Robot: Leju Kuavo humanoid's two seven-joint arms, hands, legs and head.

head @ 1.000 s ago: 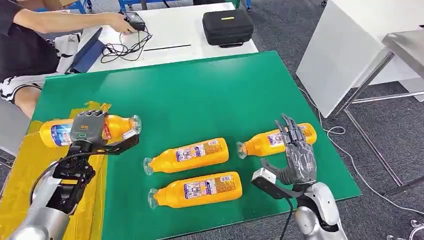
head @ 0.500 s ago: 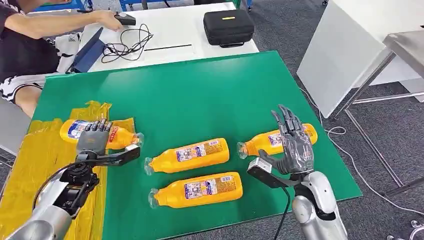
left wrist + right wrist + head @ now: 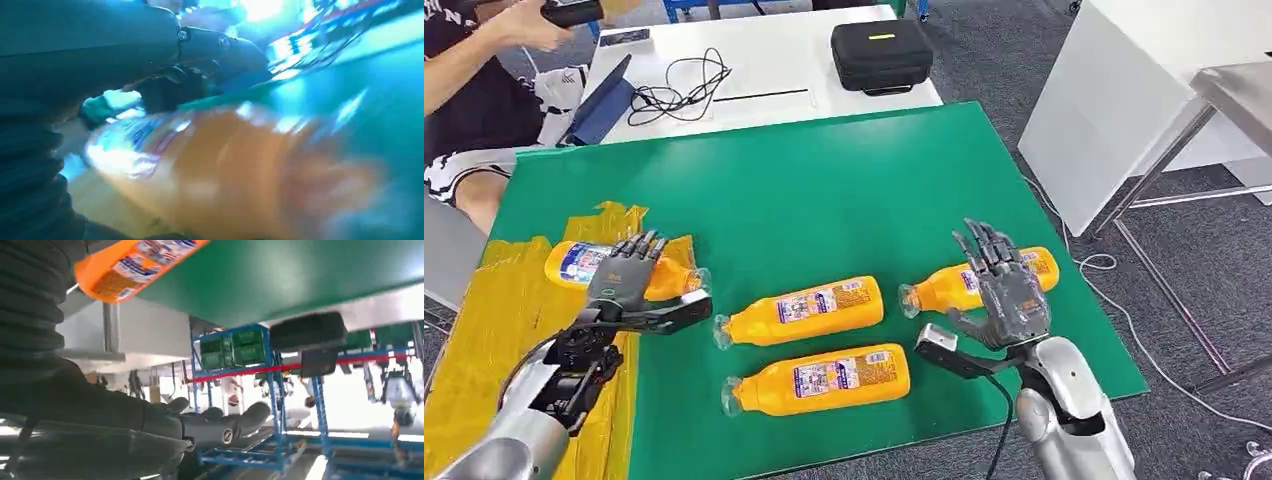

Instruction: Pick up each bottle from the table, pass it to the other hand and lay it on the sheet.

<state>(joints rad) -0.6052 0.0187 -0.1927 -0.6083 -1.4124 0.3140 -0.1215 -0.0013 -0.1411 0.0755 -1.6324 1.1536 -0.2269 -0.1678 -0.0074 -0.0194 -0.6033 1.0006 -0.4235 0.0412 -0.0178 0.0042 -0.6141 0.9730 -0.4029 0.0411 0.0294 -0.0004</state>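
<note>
While both hands (image 3: 624, 272) (image 3: 1002, 290) hover with fingers spread, four orange labelled bottles (image 3: 799, 311) lie flat.

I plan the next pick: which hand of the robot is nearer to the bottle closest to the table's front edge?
Right. The right hand hovers open to the right of that bottle; the left hand is farther off, above the bottle on the yellow sheet.

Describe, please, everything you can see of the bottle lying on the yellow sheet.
The bottle is orange plastic and carries a blue, white and red label. It lies on its side, its base end on the yellow sheet, its neck and clear cap end pointing toward the other bottles and reaching the sheet's edge at the green mat. The left hand is over its middle with fingers spread; whether they touch it cannot be told. The left wrist view shows it close, blurred.
</note>
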